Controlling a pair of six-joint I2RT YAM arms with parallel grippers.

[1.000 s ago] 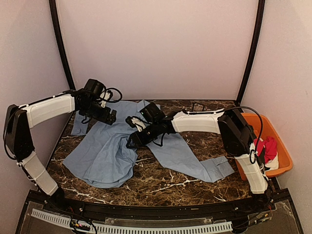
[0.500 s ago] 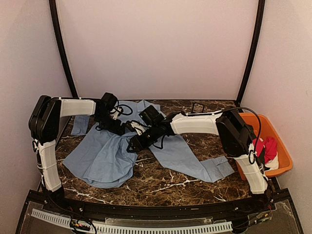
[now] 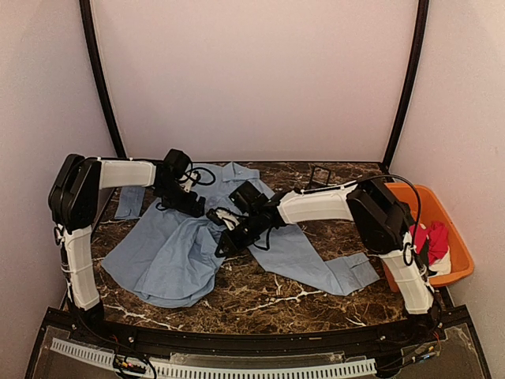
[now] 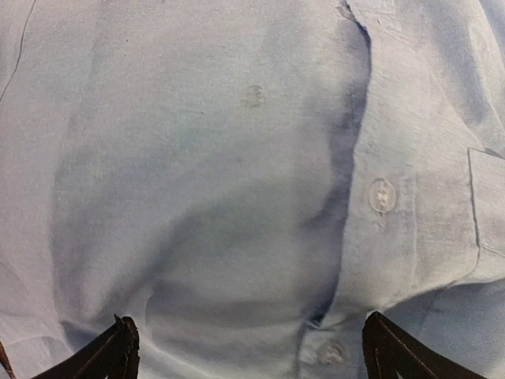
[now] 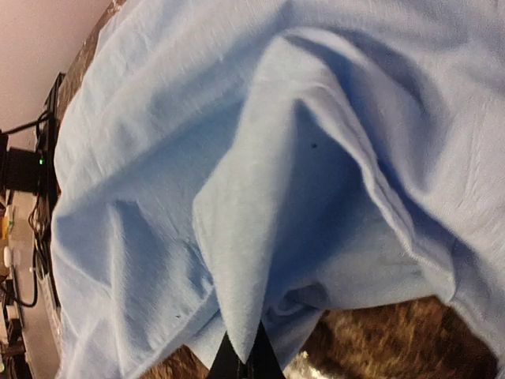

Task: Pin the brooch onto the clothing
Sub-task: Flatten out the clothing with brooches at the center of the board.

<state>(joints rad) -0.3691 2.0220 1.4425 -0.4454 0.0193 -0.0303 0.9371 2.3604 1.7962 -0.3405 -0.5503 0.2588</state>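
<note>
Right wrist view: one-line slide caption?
Right gripper shut on a raised fold of the light blue shirt above the marble table.

I can read no text, label, brand, number or sign in any of my views, neither on the shirt (image 4: 197, 197) nor on the bin (image 3: 456, 225).

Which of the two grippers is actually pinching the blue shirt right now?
The right gripper: it is shut on a raised fold of the shirt. The left gripper stands wide open above the shirt, gripping nothing.
</note>
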